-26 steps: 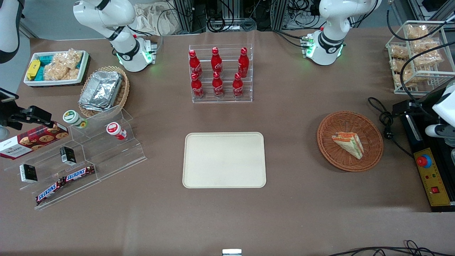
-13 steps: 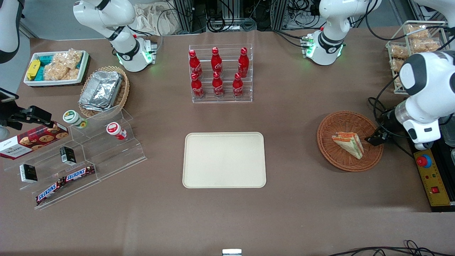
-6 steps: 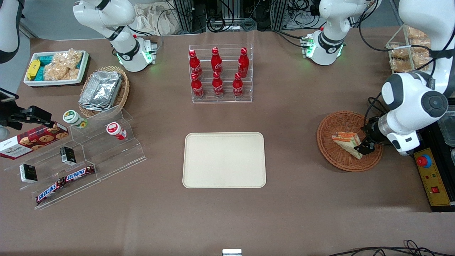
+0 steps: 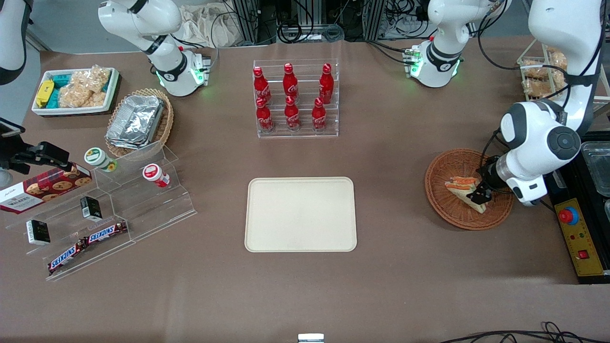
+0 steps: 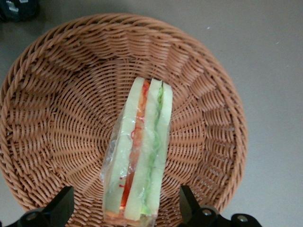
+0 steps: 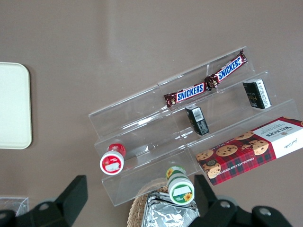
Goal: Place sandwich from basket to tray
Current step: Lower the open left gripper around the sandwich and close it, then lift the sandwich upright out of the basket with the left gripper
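The sandwich lies on its cut edge in the middle of the basket, wrapped in clear film, with its orange-red and green layers facing up. The basket sits toward the working arm's end of the table, well apart from the tray, which is bare. The gripper hangs just above the sandwich with its fingers spread wide, one on each side of the bread and not yet touching it. To grasp well, it should probably come straight down so that the pads meet the two flat bread faces near the wedge's thick end, then close gently: the bread looks soft and the film slippery, so a hard pinch could crush it or let it slip. In the front view the left arm reaches over the basket's rim, wrist bent downward over the sandwich.
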### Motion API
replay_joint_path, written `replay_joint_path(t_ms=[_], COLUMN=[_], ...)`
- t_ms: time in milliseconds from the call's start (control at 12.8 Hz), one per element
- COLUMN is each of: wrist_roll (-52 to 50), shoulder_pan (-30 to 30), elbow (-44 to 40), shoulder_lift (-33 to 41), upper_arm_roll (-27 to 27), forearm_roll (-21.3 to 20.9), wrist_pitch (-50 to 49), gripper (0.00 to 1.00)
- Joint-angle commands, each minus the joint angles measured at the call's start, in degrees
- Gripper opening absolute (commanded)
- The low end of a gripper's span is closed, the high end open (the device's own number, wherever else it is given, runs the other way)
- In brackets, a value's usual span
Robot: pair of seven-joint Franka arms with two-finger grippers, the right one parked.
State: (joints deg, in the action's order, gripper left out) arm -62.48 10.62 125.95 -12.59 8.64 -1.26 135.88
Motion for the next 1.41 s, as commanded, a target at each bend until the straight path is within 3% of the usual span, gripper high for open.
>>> replay_joint_path(t_ms=[0,392,471,627,706,1098,1333], wrist_roll=[-1.2,-1.2,-1.2,-1.2,-1.2,0.0,3.9], shoulder_pan=[-0.3,-0.1,-0.1,-0.1,-0.1,0.2,-0.1], elbow=[1.3,1.6,1.5,1.5,1.4,-1.7,-11.2], shoulder_lift=[0.1,-2.1,-2.6,-2.9,-2.9,-2.0,-1.7], upper_arm_roll=[0.0,0.0,0.0,0.0,0.0,0.0,0.3], forearm_roll=[-2.0,-4.8,-4.9,-4.9,-4.9,-4.9,-4.8], wrist_pitch=[1.4,3.5,4.2,5.0,5.0,2.1,-12.7], gripper=[1.0,1.0,0.93,0.39,0.04,0.0,0.0])
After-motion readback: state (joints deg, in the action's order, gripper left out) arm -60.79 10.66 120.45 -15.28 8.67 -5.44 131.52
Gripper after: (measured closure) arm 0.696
